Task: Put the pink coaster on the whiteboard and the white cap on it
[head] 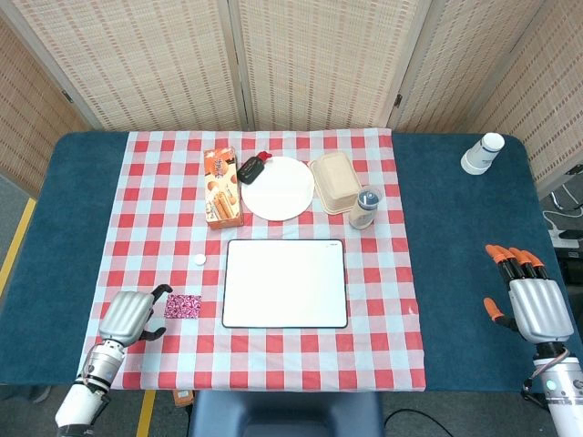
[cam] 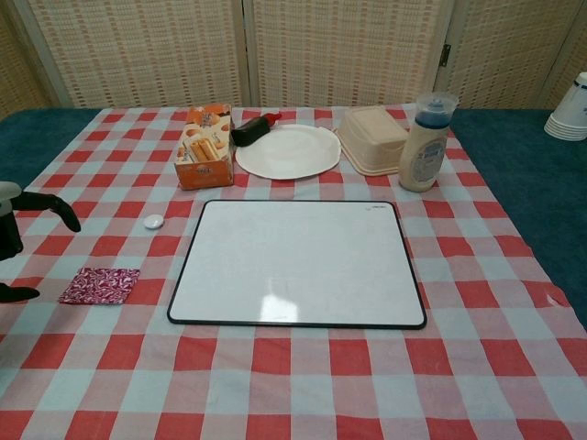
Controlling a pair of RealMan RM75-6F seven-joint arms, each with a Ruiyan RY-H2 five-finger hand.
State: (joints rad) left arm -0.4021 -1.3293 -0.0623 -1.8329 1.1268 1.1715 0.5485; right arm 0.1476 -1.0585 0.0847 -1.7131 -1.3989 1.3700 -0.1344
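Observation:
The pink patterned coaster [head: 183,306] [cam: 100,285] lies flat on the checkered cloth, left of the whiteboard [head: 285,283] [cam: 297,262]. A small white cap [head: 199,259] [cam: 153,221] sits on the cloth near the board's far left corner. My left hand [head: 130,316] [cam: 20,240] hovers just left of the coaster, fingers curved and apart, holding nothing. My right hand [head: 526,297] stays over the blue table at the right edge, fingers spread, empty.
Behind the board stand an orange snack box [head: 222,187], a white plate [head: 278,188] with a dark bottle [head: 250,167] at its rim, a beige lidded container [head: 333,181] and a blue-capped bottle [head: 364,208]. Stacked paper cups [head: 481,153] are at the far right.

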